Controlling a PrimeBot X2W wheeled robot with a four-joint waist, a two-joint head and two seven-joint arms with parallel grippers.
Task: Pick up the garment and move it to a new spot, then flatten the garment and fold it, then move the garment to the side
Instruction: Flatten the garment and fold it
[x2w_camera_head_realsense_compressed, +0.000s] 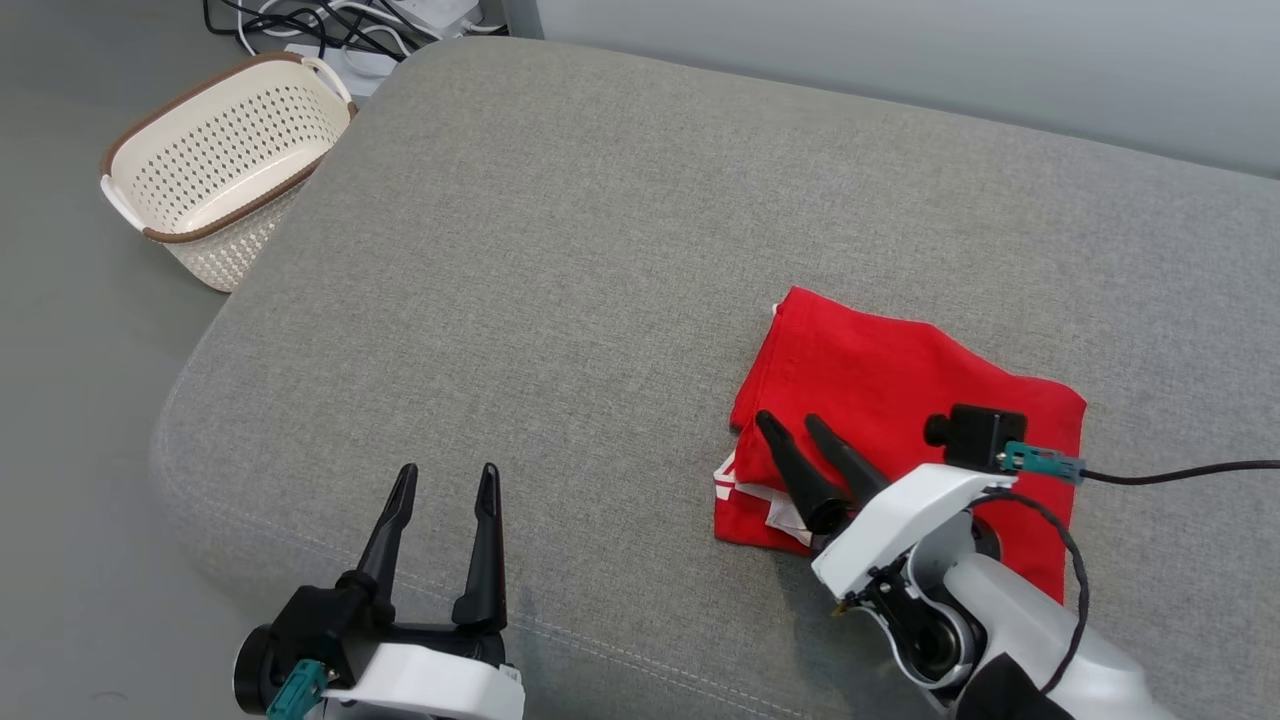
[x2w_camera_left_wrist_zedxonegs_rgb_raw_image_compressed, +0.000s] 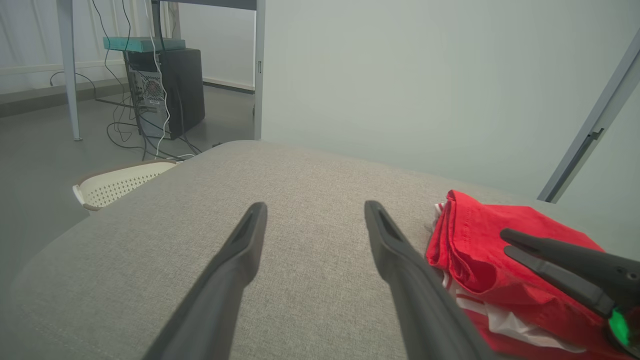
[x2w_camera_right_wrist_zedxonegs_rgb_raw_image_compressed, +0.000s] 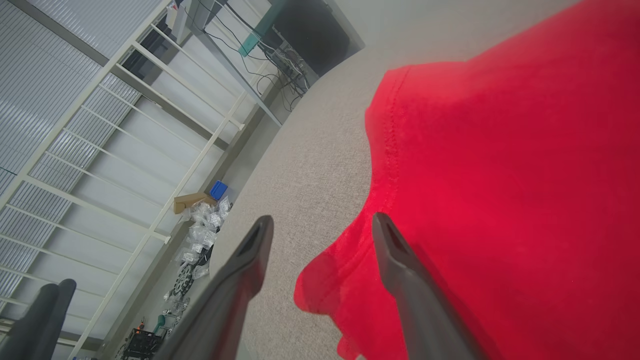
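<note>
The red garment (x2w_camera_head_realsense_compressed: 900, 400) lies folded in a compact stack on the right half of the grey cushion (x2w_camera_head_realsense_compressed: 600, 250), with white layers peeking out at its near left corner. My right gripper (x2w_camera_head_realsense_compressed: 788, 420) rests over that left edge with its fingers apart, open, and the garment's hem (x2w_camera_right_wrist_zedxonegs_rgb_raw_image_compressed: 380, 150) runs past the right finger, not pinched. Across the cushion, the left wrist view shows the garment (x2w_camera_left_wrist_zedxonegs_rgb_raw_image_compressed: 480, 240) and the right gripper (x2w_camera_left_wrist_zedxonegs_rgb_raw_image_compressed: 505, 241) on top of it. My left gripper (x2w_camera_head_realsense_compressed: 445, 478) hovers open over bare cushion at the near left, well apart from the garment.
A cream perforated basket (x2w_camera_head_realsense_compressed: 220, 160) with a brown rim stands on the floor off the cushion's far left corner. Cables and a computer tower (x2w_camera_left_wrist_zedxonegs_rgb_raw_image_compressed: 170, 90) sit beyond it. A pale wall backs the cushion. Bare cushion stretches left of and behind the garment.
</note>
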